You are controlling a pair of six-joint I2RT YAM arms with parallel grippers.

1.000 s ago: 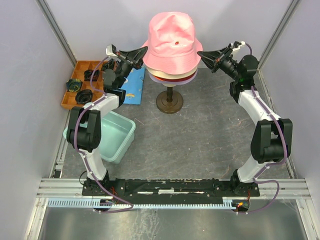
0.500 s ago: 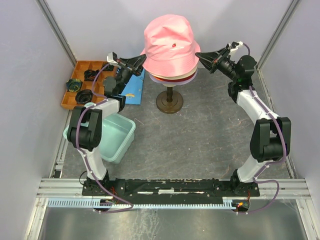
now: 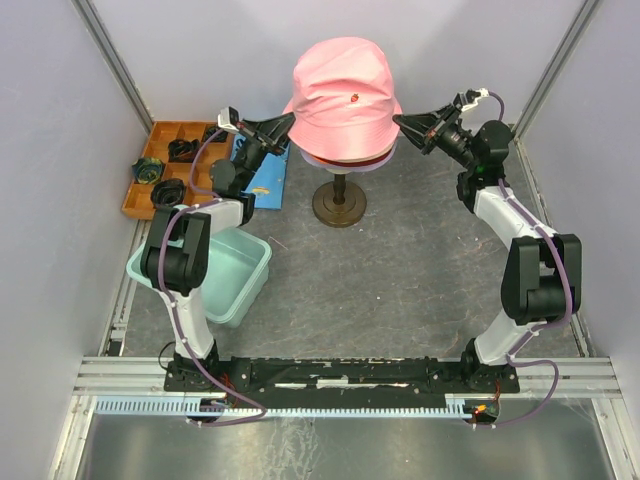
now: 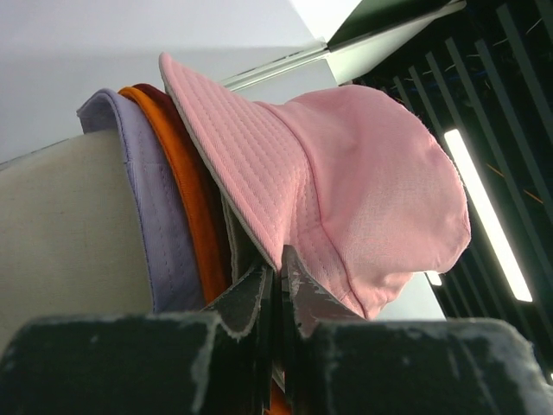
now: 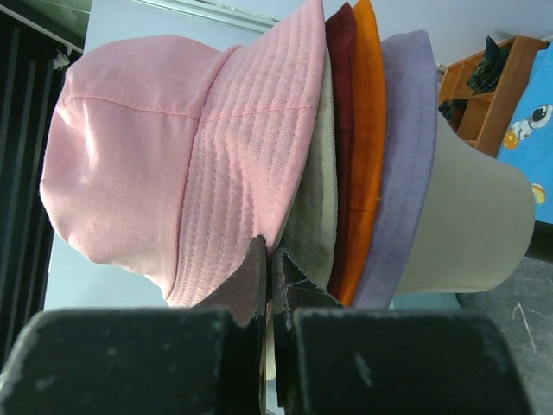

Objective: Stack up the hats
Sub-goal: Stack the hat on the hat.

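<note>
Last one on: pink hat (image 3: 345, 95) sat over cream-beige hat (image 5: 313, 207), dark red hat (image 5: 343, 104), orange hat (image 5: 363, 156) and lavender hat (image 5: 406, 156) on the mannequin head (image 5: 471, 216). Left claw (image 4: 276, 272) and right claw (image 5: 268, 255) each pinched its brim on opposite sides, probably to seat it evenly.

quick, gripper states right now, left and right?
Left gripper: closed, pinching the brim of the pink hat.
Right gripper: closed, pinching the same hat's brim on the opposite side.

We note: left arm (image 3: 185, 262), right arm (image 3: 530, 270), white links, black joint housings, lavender cables (image 3: 573, 272). Left end effector (image 4: 276, 261), right end effector (image 5: 268, 248): black tapered fingers, scuffed.
</note>
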